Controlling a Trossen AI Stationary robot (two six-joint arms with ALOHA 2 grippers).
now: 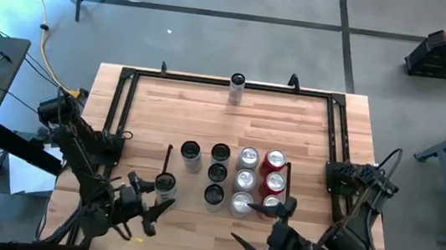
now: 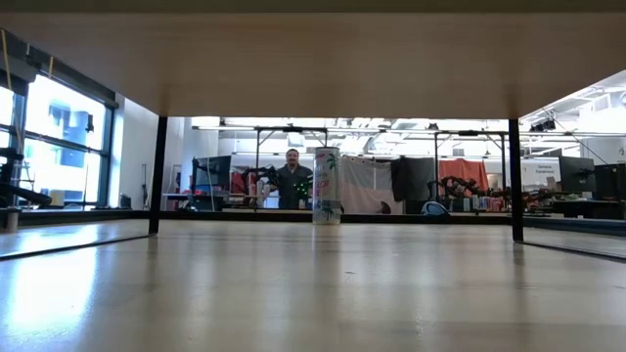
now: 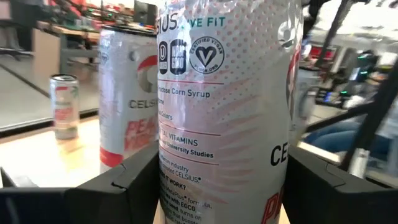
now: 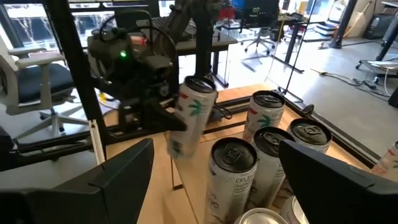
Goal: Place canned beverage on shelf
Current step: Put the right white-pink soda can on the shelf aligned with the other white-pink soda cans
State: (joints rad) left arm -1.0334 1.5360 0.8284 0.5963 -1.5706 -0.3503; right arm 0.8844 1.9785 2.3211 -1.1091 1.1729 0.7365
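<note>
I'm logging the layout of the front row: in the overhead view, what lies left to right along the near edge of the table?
Left gripper holding a white can → black-topped can → silver-topped can → red can.

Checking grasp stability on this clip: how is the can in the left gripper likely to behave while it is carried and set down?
The can is tall and slim, so probably tippy when set down. Its glossy printed wall looks slippery, though the left gripper clamps it on both sides. The thin wall may dent if squeezed hard.
</note>
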